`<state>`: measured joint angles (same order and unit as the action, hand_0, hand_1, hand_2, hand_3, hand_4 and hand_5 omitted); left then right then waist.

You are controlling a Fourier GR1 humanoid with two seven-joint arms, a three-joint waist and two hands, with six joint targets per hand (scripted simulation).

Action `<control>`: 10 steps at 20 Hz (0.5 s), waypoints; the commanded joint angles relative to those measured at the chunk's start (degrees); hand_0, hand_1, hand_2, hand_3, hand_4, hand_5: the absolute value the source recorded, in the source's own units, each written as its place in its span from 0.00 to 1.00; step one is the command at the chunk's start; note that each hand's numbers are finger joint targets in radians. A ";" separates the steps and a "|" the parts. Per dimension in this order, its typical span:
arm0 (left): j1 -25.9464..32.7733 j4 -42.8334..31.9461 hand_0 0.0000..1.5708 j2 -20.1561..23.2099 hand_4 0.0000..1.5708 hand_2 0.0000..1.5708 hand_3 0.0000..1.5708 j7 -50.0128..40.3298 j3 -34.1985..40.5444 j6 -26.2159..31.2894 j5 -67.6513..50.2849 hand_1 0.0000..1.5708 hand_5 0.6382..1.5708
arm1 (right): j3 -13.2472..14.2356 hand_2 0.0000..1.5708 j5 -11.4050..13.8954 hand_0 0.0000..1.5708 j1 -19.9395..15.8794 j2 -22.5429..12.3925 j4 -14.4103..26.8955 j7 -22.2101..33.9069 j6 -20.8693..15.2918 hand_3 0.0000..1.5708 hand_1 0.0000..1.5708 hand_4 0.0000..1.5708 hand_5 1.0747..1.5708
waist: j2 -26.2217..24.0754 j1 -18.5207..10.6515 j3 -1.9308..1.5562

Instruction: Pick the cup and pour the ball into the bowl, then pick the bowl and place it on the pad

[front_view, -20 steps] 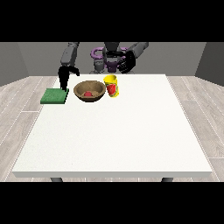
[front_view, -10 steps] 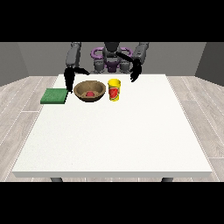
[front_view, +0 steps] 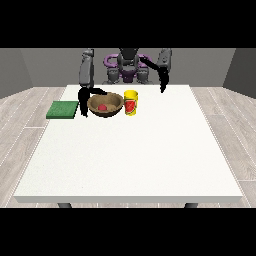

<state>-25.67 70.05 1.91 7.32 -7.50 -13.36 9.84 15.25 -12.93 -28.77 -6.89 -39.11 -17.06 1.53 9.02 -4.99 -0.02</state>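
White table (front_view: 130, 155), red-labelled yellow cup (front_view: 131, 102)

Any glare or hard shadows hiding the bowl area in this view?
Front view: no glare on the table; lighting even, shadows faint. The bowl, red ball inside it, yellow cup and green pad read clearly; the robot hand at the view's left is dark.

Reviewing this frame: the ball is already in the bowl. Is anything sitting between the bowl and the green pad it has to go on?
Only the hand at the view's left, which hangs beside the bowl on the side facing the green pad. No other object shows there. The yellow cup stands on the bowl's far side, away from that path.
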 commanded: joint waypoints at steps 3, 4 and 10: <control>0.40 3.60 0.00 1.45 0.00 0.00 0.00 1.79 0.16 1.84 -0.13 0.00 0.12 | 5.13 0.00 -4.73 0.13 0.69 -1.03 5.96 0.87 0.57 0.00 0.13 0.28 0.96 | 4.77 -2.74 -0.05; -1.53 4.41 0.00 1.55 0.00 0.00 0.00 1.13 0.30 1.40 0.32 0.00 0.12 | 4.58 0.75 -3.74 0.86 0.88 -0.39 6.67 1.49 -1.64 0.00 0.86 0.38 0.94 | 4.93 -3.13 -0.05; 3.09 2.63 0.00 3.30 0.00 0.00 0.00 2.32 2.01 3.59 -1.42 0.00 0.11 | 4.59 1.00 -3.56 1.00 2.40 -2.24 5.56 4.38 -4.13 0.52 1.00 0.55 0.94 | 0.80 -1.97 0.04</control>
<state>-25.04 73.07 4.13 7.78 -6.24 -10.56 8.81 19.55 -16.09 -27.91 -8.41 -36.37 -17.63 -1.83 9.52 -7.06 1.31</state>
